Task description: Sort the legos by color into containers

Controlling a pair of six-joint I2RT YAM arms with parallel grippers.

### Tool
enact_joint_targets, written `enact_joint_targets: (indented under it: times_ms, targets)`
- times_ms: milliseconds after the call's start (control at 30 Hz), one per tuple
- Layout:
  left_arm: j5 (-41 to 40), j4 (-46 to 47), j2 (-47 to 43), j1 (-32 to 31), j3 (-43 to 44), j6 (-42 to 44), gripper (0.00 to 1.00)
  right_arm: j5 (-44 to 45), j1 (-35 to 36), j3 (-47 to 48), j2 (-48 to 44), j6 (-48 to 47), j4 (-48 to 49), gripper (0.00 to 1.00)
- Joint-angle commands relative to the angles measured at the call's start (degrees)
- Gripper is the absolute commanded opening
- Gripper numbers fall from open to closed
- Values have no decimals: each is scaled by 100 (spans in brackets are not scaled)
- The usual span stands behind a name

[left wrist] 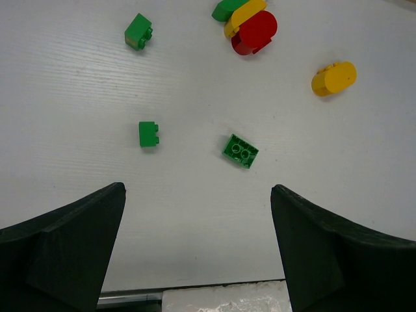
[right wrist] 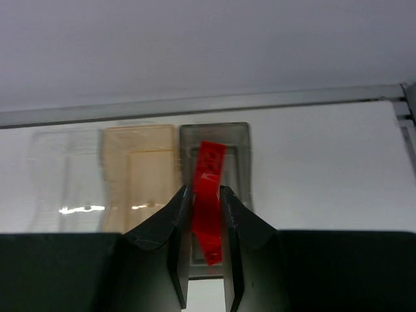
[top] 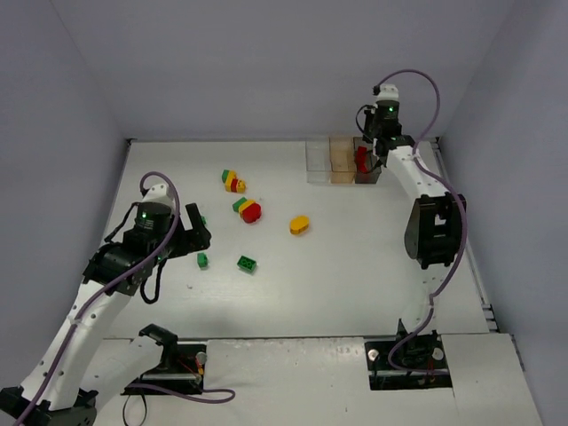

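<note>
My right gripper [right wrist: 206,195] is shut on a red lego [right wrist: 209,195] and holds it above the dark smoky grey container [right wrist: 237,146], rightmost of three joined boxes beside the orange one [right wrist: 140,169] and the clear one [right wrist: 62,175]. From above, the gripper [top: 373,158] with the red lego [top: 361,160] is over the containers [top: 342,162]. My left gripper [left wrist: 198,221] is open and empty above the table, near two small green legos [left wrist: 149,134] [left wrist: 240,151]. Further off lie a green lego [left wrist: 138,32], a green-yellow-red clump [left wrist: 250,23] and a yellow lego [left wrist: 334,78].
Another green-yellow-red clump [top: 233,181] lies at the back left of the table. Walls close in the table on the left, back and right. The right arm's elbow [top: 435,231] hangs over the table's right side.
</note>
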Motion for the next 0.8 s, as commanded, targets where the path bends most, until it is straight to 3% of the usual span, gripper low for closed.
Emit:
enact_joint_targets:
  times_ms: [0, 367, 467, 500, 600, 767]
  targets:
    - [3, 433, 158, -33, 39, 84, 87, -264, -220, -59, 17, -246, 162, 1]
    - [29, 512, 439, -33, 136, 137, 87, -748, -441, 82, 756, -246, 13, 13]
    - [29, 504, 413, -33, 119, 128, 87, -713, -449, 73, 800, -246, -22, 29]
    - [21, 486, 378, -33, 110, 119, 87, -696, -441, 82, 826, -246, -40, 40]
    - [29, 451, 325, -33, 101, 110, 87, -713, -432, 73, 739, -246, -101, 55]
    - [38, 389, 193, -24, 92, 101, 87, -774, -327, -190, 152, -141, -172, 58]
